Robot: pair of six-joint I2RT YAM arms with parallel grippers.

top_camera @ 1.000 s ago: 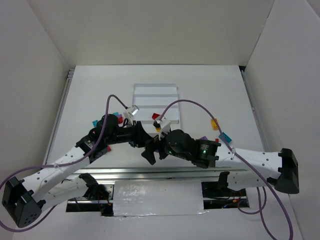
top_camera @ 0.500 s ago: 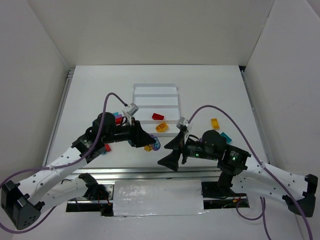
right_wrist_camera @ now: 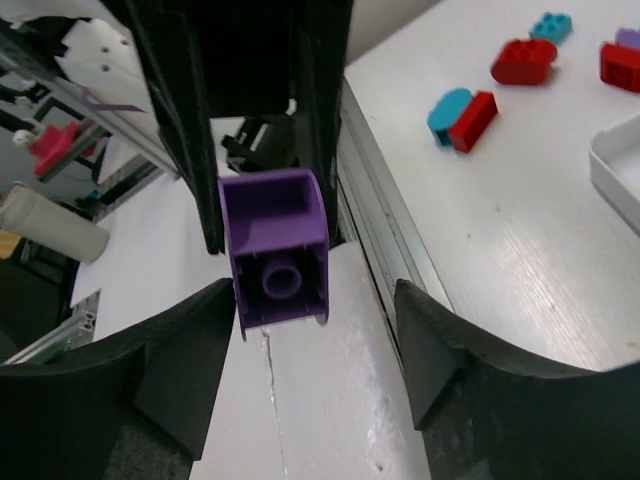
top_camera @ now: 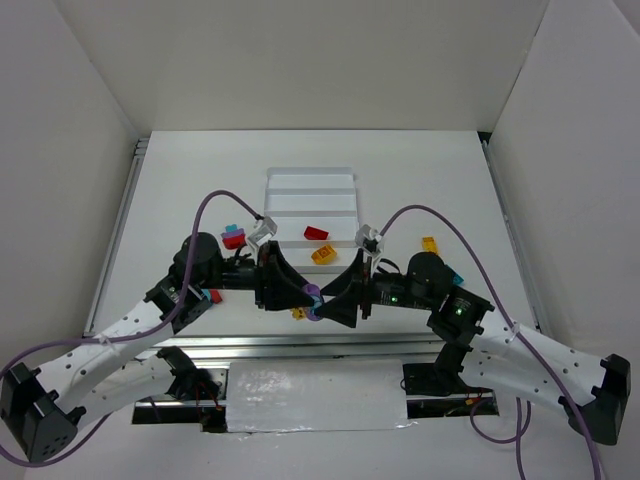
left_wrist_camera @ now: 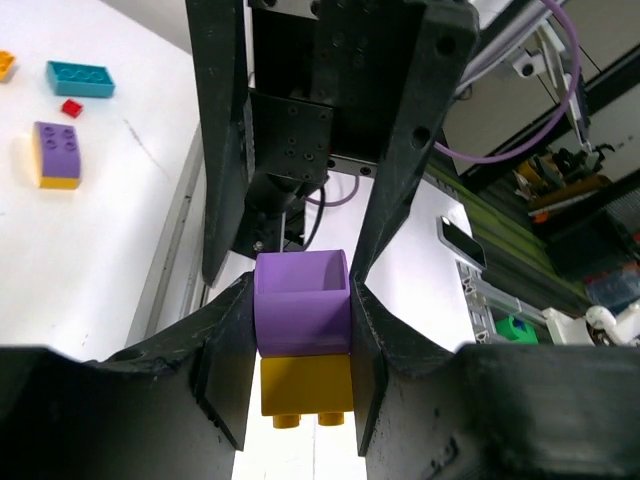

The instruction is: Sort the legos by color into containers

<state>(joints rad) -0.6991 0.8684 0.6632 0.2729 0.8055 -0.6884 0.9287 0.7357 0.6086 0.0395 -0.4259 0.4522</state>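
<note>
Left jaws pinch a purple-yellow lego [left_wrist_camera: 302,345] near the table [top_camera: 430,180] edge; right jaws spread around it.

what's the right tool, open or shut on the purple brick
Open. The purple brick sits inside the right tool with a clear gap on one side; the left tool clamps it.

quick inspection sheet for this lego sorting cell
surface: white table, matte
job's things: white tray holds a red brick and an orange brick; purple-on-yellow stack held over the near edge; loose bricks on both sides
clutter: a phone and a white container beyond the table
grippers: left gripper shut on the stack; right gripper open, straddling its purple end
cables: purple cables loop above both arms
surroundings: white walls
</note>
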